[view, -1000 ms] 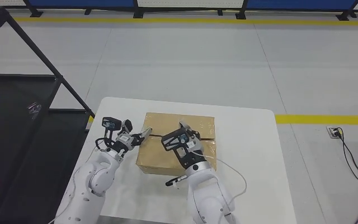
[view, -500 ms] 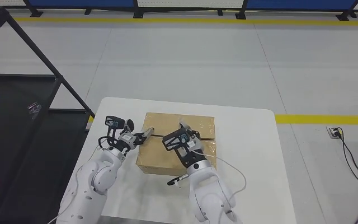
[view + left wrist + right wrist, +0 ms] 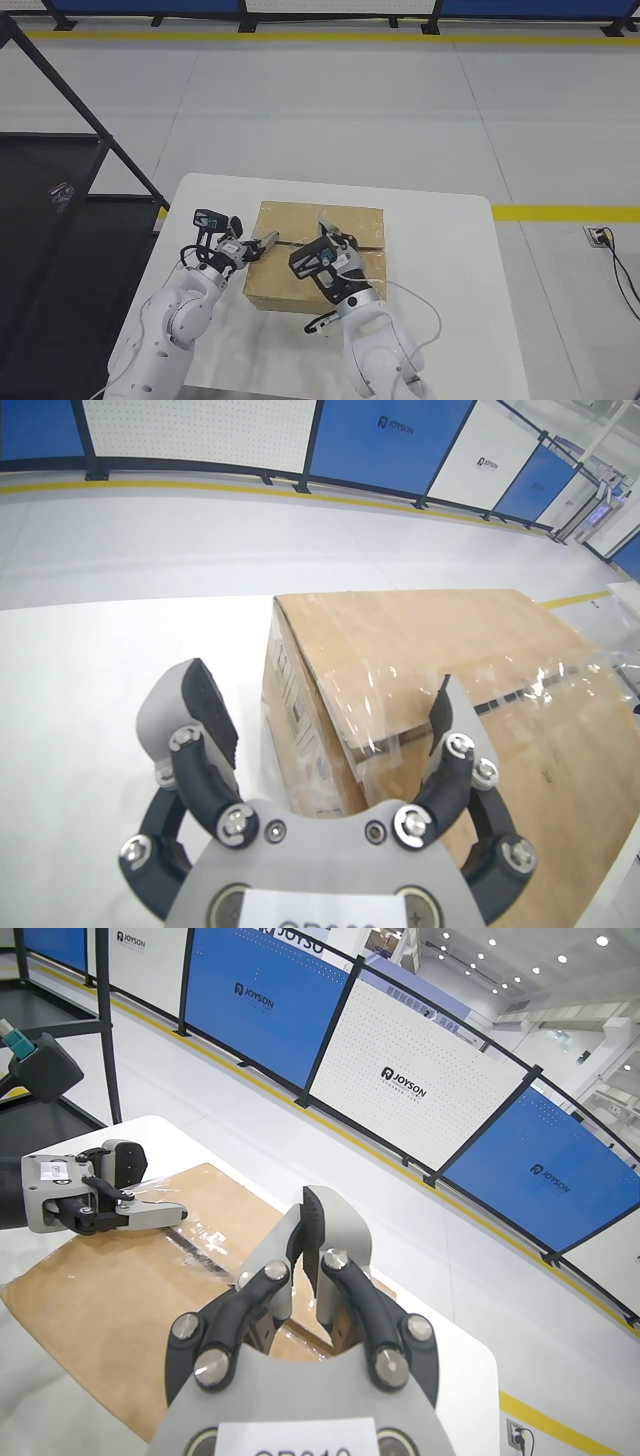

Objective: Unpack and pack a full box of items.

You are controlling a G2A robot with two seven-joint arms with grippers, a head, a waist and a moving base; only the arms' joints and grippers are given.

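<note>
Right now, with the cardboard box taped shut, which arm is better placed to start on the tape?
Probably left: the left pincer is open at the side edge of the cardboard box, straddling the end of the clear tape. The right pincer is shut, above the box top.

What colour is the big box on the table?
Plain brown cardboard box, with shiny clear tape across its top. The left wrist view shows it best.

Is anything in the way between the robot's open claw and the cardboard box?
Nothing visible is. The left gripper is open astride the upper edge of the box, with nothing between them. Clear tape covers the seam on top, so the flaps are sealed shut.
</note>
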